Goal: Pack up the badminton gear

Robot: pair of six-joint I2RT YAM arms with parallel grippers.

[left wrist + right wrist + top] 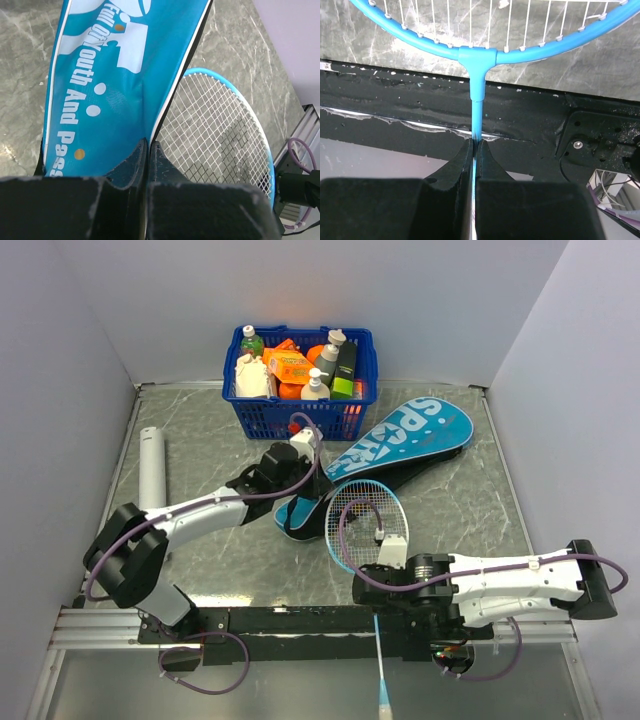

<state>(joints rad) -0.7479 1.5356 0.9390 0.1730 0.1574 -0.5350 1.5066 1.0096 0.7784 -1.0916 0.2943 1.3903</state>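
While the right gripper (473, 143) pinches its shaft, the racket (477, 60) lies ahead

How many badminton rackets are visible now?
1. The racket has its head at the mouth of the teal case, shaft in the right gripper. Another may be hidden inside.

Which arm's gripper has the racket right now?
The right gripper, shut on the racket at its blue shaft below the head; the left gripper pinches the teal case instead.
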